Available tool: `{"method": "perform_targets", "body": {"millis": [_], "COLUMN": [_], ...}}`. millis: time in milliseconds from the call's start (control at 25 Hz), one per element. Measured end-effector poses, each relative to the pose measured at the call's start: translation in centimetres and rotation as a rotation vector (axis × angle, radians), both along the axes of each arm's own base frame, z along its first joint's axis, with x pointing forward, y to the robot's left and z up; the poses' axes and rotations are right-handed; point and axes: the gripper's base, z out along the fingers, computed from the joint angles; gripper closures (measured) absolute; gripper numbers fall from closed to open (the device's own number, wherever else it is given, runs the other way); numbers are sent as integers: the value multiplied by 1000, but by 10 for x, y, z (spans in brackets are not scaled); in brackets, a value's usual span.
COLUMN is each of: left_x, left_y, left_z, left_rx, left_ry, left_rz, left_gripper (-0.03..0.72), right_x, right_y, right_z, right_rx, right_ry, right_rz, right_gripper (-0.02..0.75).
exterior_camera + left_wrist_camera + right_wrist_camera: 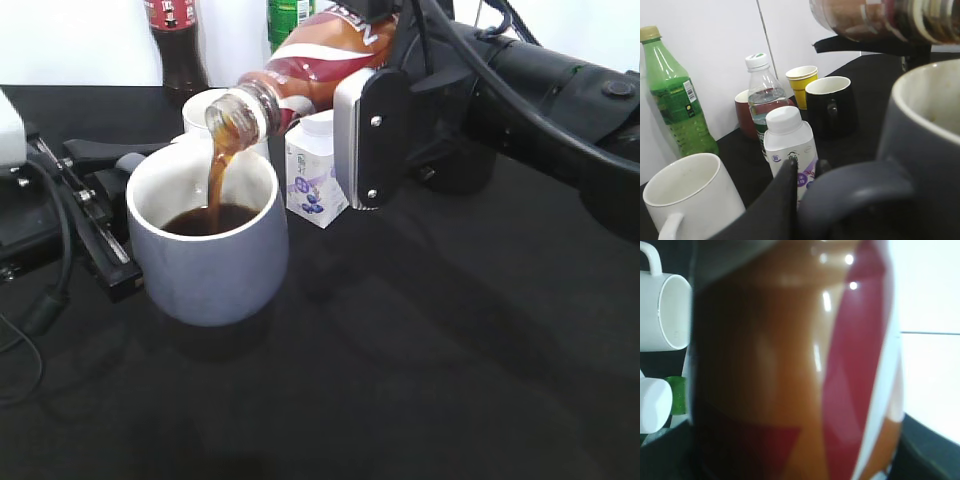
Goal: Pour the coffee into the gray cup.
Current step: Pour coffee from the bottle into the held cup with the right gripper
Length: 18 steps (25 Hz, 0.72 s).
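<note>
The coffee, a small clear plastic bottle of brown liquid with a brown, red and white swirled label (318, 60), is tipped neck-down above the blue-gray ceramic mug with a whitish interior (210, 250), and a brown stream runs from its mouth into the dark pool already in the mug. Judgement: thin plastic, light and getting lighter as it drains, body gives under squeeze, label film likely slick; best hold is mid-body across the label, which is where it's held. Right gripper (365, 125) is clamped across the bottle's body; the right wrist view is filled by the label, so the contact itself isn't visible there. Mug will handle as stiff, heavy for its size, chip-prone, with coffee sloshing inside; the loop handle is the natural hold. Left gripper (790, 200) sits at that handle with one dark finger (775, 210) beside the loop; looks closed on it. Mug is held up above the black counter (430, 350), with a white mug (690, 195) and a small white-capped drink carton (789, 145) just behind.
</note>
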Motion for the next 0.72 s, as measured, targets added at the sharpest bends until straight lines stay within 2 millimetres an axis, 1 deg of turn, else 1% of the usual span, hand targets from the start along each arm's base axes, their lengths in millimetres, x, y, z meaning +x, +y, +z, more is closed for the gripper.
{"method": "perform_targets", "body": {"millis": [280,480,640,720], "left_x": [0,0,0,0], "left_y": [0,0,0,0], "left_z": [0,1,1,1], "left_rx": [2,-10,-13,-13], "left_ry": [0,-8,-10,-9], "left_rz": [-2,-4,-5,-4], "left_gripper": [614,615,615,615], "right_x": [0,0,0,0], "right_y": [0,0,0,0], "right_z": [0,0,-4,-4], "right_rx": [11,95,112,182], "right_ry": [11,101,174,245], "right_rz": [0,2,-7,-8], "right_gripper": [211,211,211,211]}}
